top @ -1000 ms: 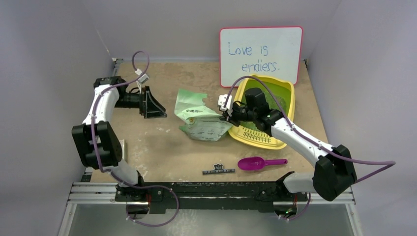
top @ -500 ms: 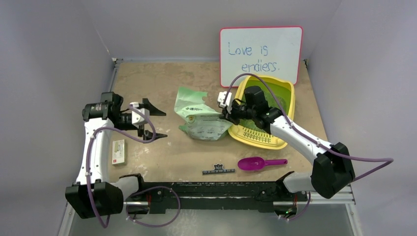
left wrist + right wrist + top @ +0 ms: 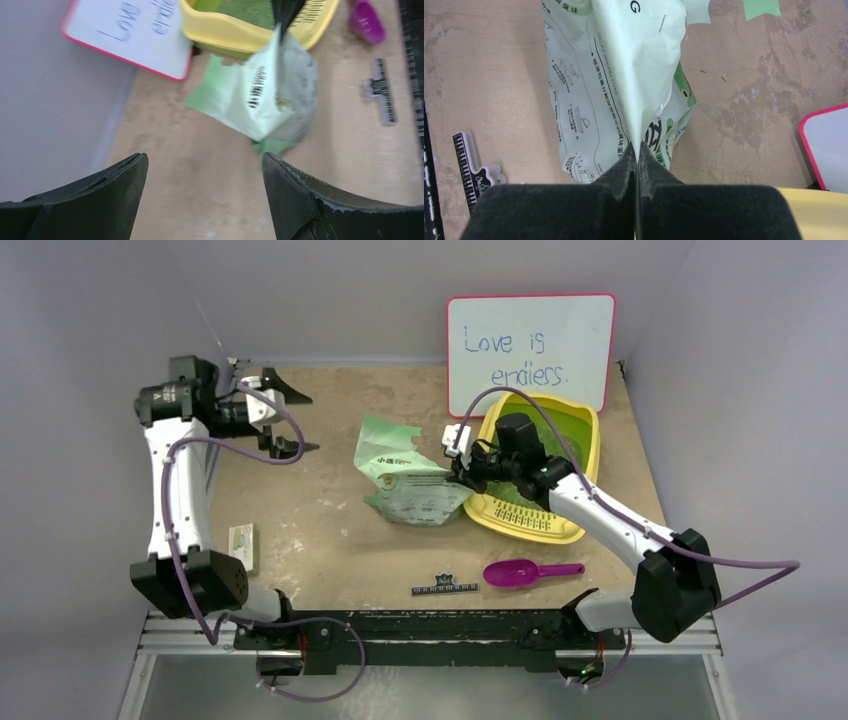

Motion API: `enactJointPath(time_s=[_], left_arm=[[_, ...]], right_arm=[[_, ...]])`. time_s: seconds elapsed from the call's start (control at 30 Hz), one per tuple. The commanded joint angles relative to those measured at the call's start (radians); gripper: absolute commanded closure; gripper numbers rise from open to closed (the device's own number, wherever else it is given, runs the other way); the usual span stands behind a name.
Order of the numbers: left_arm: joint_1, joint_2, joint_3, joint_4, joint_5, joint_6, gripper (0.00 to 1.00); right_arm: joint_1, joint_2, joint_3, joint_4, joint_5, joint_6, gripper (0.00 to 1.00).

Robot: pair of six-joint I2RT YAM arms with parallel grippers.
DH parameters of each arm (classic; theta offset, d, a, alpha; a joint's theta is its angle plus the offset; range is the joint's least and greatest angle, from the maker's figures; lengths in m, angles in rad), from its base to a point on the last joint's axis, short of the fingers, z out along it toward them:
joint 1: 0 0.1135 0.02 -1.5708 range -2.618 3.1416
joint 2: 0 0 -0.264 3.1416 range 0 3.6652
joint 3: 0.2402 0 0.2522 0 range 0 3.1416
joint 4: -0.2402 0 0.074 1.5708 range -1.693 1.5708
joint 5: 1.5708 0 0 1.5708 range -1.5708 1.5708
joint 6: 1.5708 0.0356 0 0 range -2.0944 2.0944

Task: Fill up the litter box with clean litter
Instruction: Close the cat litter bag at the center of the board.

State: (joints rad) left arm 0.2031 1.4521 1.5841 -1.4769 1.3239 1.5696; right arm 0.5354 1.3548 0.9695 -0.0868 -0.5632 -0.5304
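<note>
Top external: litter box [image 3: 530, 521] sits on scuffed tabletop [image 3: 340, 390] between grey walls [image 3: 330, 300].

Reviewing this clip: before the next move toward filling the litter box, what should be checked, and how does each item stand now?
1. Grip of right gripper on bag: ok, fingers shut on a fold.
2. Free left gripper: ok, open and empty, far from the bag.
3. Bag over litter box: not ok, it is held up beside it.
4. Some clean litter in the box: ok; fill level cannot tell.
5. Litter left in bag: cannot tell.
6. Path clear of scoop: ok, it lies apart near the front edge.
</note>
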Motion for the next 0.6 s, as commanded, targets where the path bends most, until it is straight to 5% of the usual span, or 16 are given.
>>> enactJointPath(time_s=[0.0,0.07,0.13,0.23,0.3,0.37,0.47,0.57], left_arm=[[0.021,-0.152,0.244,0.067,-0.048,-0.084,0.16],[0.021,-0.269,0.185,0.365,-0.161,-0.336,0.15],[0.019,-0.397,0.01,0.891,-0.42,-0.854,0.14],[-0.016,-0.436,-0.171,1.147,-1.069,-1.121,0.1],[-0.02,-0.419,-0.198,1.16,-1.308,-1.233,0.05],[-0.021,-0.432,-0.252,1.147,-1.164,-1.245,0.04],[-0.053,-0.483,-0.428,1.252,-0.762,-1.27,0.04],[-0.18,-0.553,-0.595,1.469,-0.547,-1.339,0.04]], right_arm=[[-0.006,-0.012,0.067,0.012,0.001,-0.008,1.0],[-0.006,-0.001,0.076,0.006,-0.006,-0.012,1.0],[-0.006,0.013,0.089,-0.013,-0.012,-0.024,1.0],[-0.006,0.028,0.092,-0.011,-0.027,-0.032,1.0],[-0.006,0.039,0.093,-0.004,-0.033,-0.033,1.0],[-0.006,0.046,0.095,-0.001,-0.037,-0.035,1.0],[-0.006,0.06,0.105,-0.005,-0.035,-0.037,1.0],[-0.005,0.064,0.112,-0.03,-0.043,-0.045,1.0]])
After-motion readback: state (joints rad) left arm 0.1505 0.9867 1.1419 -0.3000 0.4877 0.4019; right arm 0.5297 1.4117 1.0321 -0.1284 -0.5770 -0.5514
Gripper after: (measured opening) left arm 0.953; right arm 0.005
